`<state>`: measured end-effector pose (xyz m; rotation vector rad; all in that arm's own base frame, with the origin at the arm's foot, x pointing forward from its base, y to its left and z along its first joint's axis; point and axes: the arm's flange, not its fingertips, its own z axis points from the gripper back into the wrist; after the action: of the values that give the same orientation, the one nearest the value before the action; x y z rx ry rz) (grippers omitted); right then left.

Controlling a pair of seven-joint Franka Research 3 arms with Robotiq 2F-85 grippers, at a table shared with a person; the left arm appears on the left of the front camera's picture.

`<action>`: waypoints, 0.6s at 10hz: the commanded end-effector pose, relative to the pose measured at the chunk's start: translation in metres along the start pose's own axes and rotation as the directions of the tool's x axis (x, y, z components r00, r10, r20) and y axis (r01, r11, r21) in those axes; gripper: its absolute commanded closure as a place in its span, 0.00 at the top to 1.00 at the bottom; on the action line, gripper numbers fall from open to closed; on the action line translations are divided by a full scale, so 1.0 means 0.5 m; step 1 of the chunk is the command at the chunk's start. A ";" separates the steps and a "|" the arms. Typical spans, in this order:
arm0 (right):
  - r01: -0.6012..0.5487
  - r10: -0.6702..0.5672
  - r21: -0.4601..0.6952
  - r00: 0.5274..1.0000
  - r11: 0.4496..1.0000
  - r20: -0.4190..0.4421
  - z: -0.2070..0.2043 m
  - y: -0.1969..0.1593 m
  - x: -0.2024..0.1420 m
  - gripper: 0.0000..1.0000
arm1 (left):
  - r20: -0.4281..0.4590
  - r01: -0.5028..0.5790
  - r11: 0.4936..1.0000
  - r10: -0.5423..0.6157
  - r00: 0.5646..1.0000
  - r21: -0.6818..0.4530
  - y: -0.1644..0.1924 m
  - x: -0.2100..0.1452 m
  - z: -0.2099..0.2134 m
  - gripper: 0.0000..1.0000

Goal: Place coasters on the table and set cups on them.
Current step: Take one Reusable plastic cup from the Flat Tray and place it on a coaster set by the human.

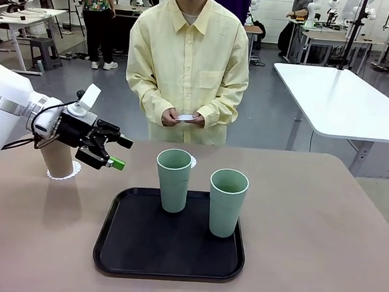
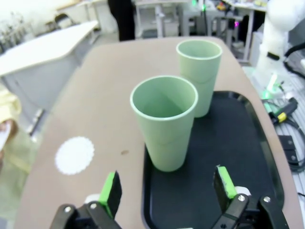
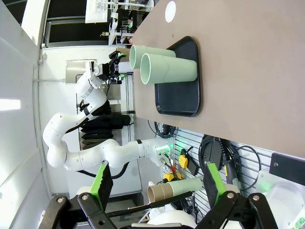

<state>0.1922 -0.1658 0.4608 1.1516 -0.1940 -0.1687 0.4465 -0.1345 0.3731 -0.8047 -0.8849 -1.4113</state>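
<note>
Front view: we find the tan cup (image 1: pixel 60 162) on one coaster (image 1: pixel 66 174). A second coaster (image 2: pixel 75 155) lies bare on the table (image 1: pixel 322 228), and a third coaster (image 1: pixel 188 117) is in the person's hand (image 1: pixel 172 118). Two green cups (image 1: pixel 173 180) wait on the tray (image 1: pixel 127 248). Left gripper (image 1: pixel 120 152) and right gripper (image 3: pixel 158 181) stand spread, empty. Open tabletop surrounds the bare coaster; we judge the tray rim needs clearing.

The centre cups (image 1: pixel 173 178) are pale sage green, the tray (image 1: pixel 134 249) black, the left cup (image 1: pixel 58 161) tan, the lacy coaster (image 2: pixel 75 155) white, the desk (image 1: pixel 309 227) beige-brown.
</note>
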 end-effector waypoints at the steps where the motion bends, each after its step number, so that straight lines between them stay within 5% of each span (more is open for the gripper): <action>1: -0.019 0.019 0.019 1.000 1.000 0.001 0.001 -0.002 0.003 1.00 | 0.089 -0.019 1.000 0.017 0.996 0.021 -0.015 -0.036 -0.031 1.00; 6: -0.019 0.019 0.019 1.000 1.000 0.001 0.001 -0.002 0.003 1.00 | 0.178 -0.005 0.999 -0.002 0.984 0.036 -0.050 -0.097 -0.110 1.00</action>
<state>0.1922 -0.1658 0.4608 1.1516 -0.1940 -0.1687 0.4294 -0.1549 0.3137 -0.9071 -0.9717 -1.3103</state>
